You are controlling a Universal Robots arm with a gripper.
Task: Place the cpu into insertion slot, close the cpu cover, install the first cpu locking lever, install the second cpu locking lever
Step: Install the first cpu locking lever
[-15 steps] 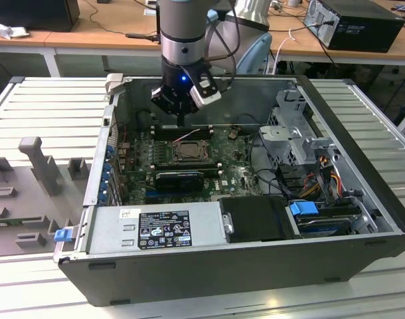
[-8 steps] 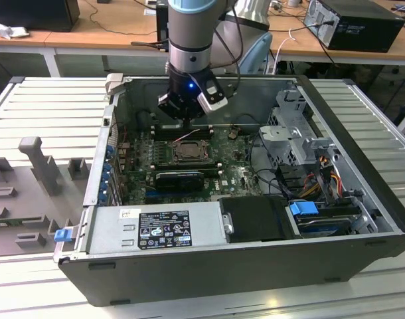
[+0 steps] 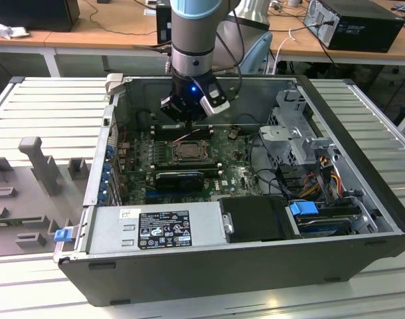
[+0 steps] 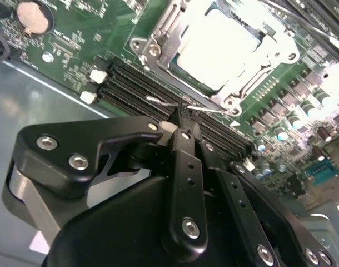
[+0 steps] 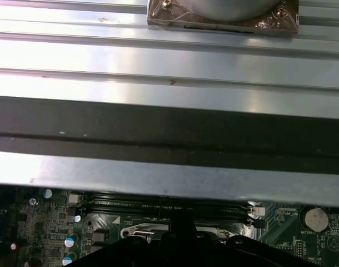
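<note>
The cpu (image 4: 222, 47) is seen seated in the insertion slot (image 4: 158, 53), its pale metal top face bright in the second wrist view; the cpu cover (image 4: 253, 83) is laid flat around it as a silvery frame, with a thin wire lever (image 4: 158, 101) raised at a slant from the slot's edge nearest the end effector; in the exterior view the insertion slot (image 3: 188, 150) is found near the middle of the green motherboard (image 3: 239, 174), inside the open computer case (image 3: 335, 126); the end effector (image 4: 183, 125) is held just above the long black memory slots (image 4: 130, 92) beside the insertion slot, its fingers (image 4: 183, 161) drawn together with nothing gripped between them; in the exterior view the end effector (image 3: 188, 123) is hung over the far edge of the insertion slot; a round coin battery (image 4: 33, 16) is set on the motherboard well apart from the slot; the case is rested on a ribbed metal worktop (image 3: 50, 113).
</note>
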